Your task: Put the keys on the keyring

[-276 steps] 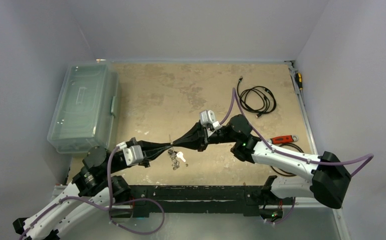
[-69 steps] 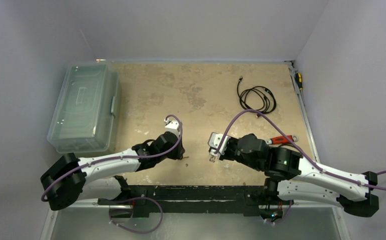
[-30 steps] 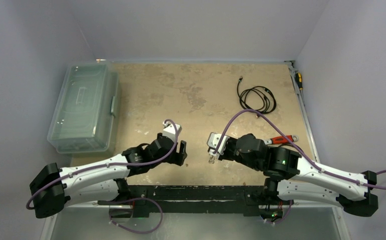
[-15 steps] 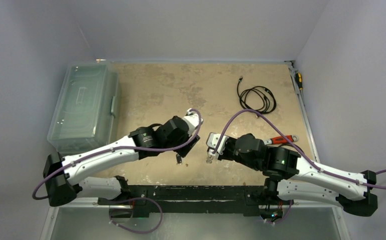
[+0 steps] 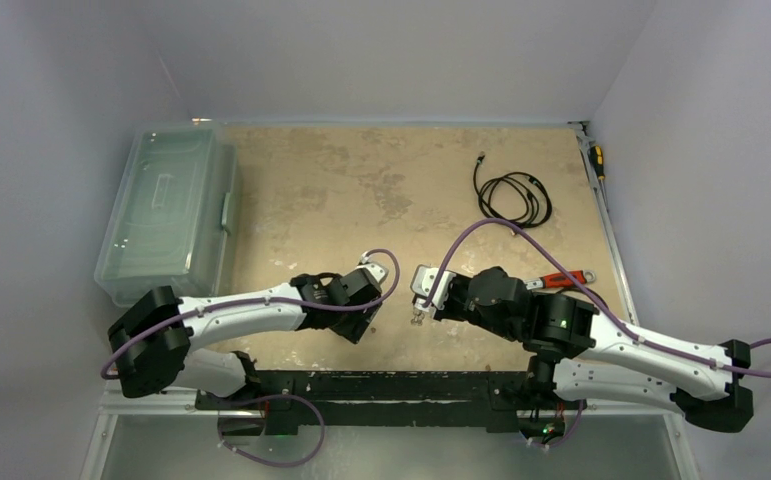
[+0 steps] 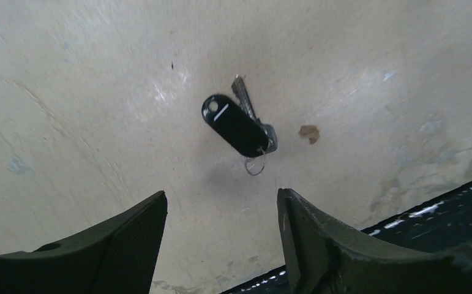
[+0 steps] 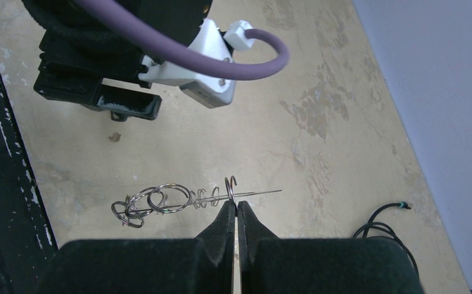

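The keys [image 6: 240, 125], a black tag lying over a plain silver key and with a small wire ring at their end, rest on the table. My left gripper [image 6: 221, 211] hovers open just above them, a finger on each side and nothing between. In the top view the left gripper [image 5: 359, 322] hides them. My right gripper [image 7: 233, 207] is shut on the keyring [image 7: 172, 198], a thin silvery wire stretched into coils with round loops at its left end. It holds the keyring above the table just right of the left gripper [image 7: 101, 98].
A clear lidded plastic box [image 5: 166, 215] stands at the left. A coiled black cable [image 5: 511, 195] lies at the back right, and a red-handled wrench [image 5: 561, 280] lies beside the right arm. The black rail of the table's near edge [image 5: 391, 385] runs just below both grippers.
The left arm swung right and forward, then came down over the keys, and its jaws opened wide. The right arm and the keyring moved right and down.
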`<act>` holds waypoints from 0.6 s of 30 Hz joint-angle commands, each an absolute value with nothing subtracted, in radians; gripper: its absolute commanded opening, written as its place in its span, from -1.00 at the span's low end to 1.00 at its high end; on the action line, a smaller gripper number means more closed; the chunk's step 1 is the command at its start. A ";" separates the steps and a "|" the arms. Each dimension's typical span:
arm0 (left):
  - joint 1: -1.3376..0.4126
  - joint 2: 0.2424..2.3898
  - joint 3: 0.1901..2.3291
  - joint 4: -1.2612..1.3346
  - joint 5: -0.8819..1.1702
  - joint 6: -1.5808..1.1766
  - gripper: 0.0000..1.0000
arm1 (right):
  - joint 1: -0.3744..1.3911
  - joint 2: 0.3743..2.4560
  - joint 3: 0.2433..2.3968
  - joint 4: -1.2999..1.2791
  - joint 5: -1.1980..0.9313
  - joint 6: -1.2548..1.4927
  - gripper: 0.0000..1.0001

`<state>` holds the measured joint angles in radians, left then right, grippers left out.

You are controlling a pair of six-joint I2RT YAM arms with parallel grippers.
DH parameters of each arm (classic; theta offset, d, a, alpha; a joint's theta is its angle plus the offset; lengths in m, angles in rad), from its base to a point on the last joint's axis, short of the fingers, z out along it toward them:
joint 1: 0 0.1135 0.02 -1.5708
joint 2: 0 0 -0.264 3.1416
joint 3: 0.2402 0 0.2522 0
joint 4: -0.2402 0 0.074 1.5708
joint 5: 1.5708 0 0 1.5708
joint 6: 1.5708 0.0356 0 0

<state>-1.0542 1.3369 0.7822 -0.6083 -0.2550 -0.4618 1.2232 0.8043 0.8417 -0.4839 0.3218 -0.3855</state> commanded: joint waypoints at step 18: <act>-1.052 1.399 0.694 -0.371 -0.207 -0.553 -0.41 | 1.227 0.784 0.844 -0.427 0.318 -0.382 -1.00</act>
